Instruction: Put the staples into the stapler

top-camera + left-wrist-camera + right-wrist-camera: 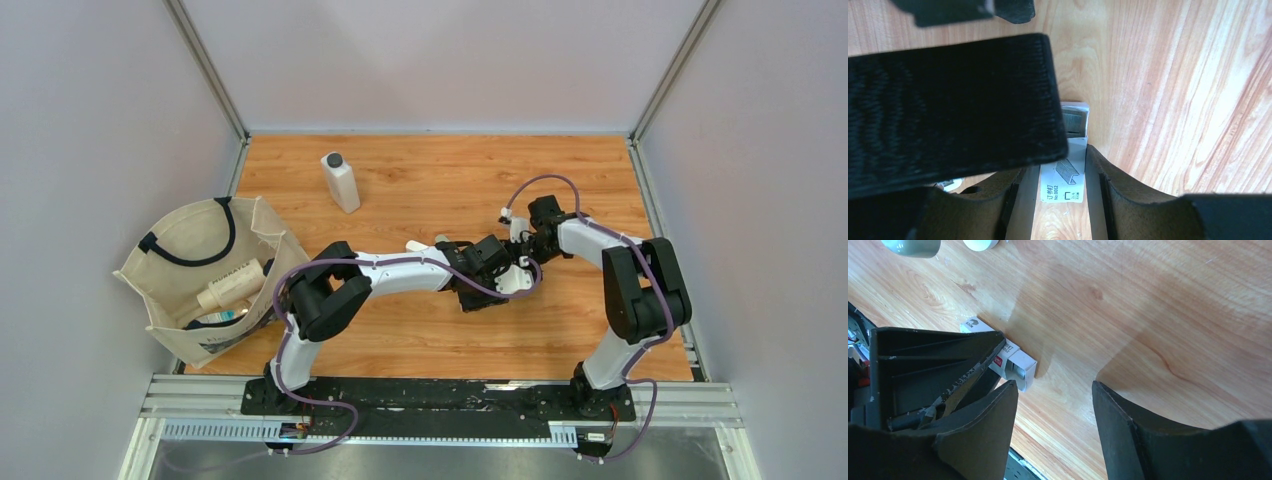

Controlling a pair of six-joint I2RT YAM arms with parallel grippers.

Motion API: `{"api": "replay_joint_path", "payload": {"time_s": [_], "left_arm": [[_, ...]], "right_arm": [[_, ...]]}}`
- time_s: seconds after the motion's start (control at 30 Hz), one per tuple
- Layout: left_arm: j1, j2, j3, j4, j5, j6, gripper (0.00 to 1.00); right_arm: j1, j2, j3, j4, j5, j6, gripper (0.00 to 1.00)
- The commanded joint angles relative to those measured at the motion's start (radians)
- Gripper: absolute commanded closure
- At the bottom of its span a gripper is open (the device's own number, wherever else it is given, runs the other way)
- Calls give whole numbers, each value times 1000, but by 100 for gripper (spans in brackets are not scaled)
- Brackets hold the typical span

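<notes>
The left hand [1060, 165] is clamped on the small white cardboard staple box [1068, 150], which sits low near the middle of the wooden bench [1173, 100]. Its far end is open and grey staples [1072, 122] show inside. I judge the risk to be spilling: a tilt or a harder squeeze could shed or jam the strips. Just beside it, the right hand [1054, 390] has its fingers well apart over bare wood and holds nothing.
</notes>
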Motion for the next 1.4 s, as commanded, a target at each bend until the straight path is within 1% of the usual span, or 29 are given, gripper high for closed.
{"api": "replay_joint_path", "payload": {"time_s": [0.0, 0.2, 0.27, 0.37, 0.5, 0.63, 0.87, 1.0, 1.23, 1.37], "left_arm": [[-2, 3, 44, 17, 37, -48, 53], [-2, 10, 48, 11, 42, -57, 54], [-2, 10, 44, 12, 46, -60, 54], [-2, 10, 40, 17, 48, -66, 53], [-2, 7, 39, 23, 56, -72, 55], [-1, 6, 28, 29, 57, -71, 55], [-1, -16, 16, 40, 62, -75, 57], [-1, -42, 13, 41, 65, -72, 58], [1, -96, 17, 32, 53, -63, 57], [14, -120, 11, 32, 53, -64, 57]], "right_arm": [[22, 30, 17, 39, 49, 22, 36], [79, 26, 11, 45, 126, 33, 34], [102, 26, 16, 41, 175, 39, 33], [117, 30, 16, 39, 183, 42, 29], [117, 50, 31, 13, 129, 33, 28], [108, 20, 29, 5, 54, 21, 27], [25, 26, 20, -19, -122, 2, 27], [-38, 53, 17, -31, -204, -2, 29], [-65, 53, 11, -47, -290, -25, 32], [-91, 59, 5, -56, -326, -45, 37]]}}
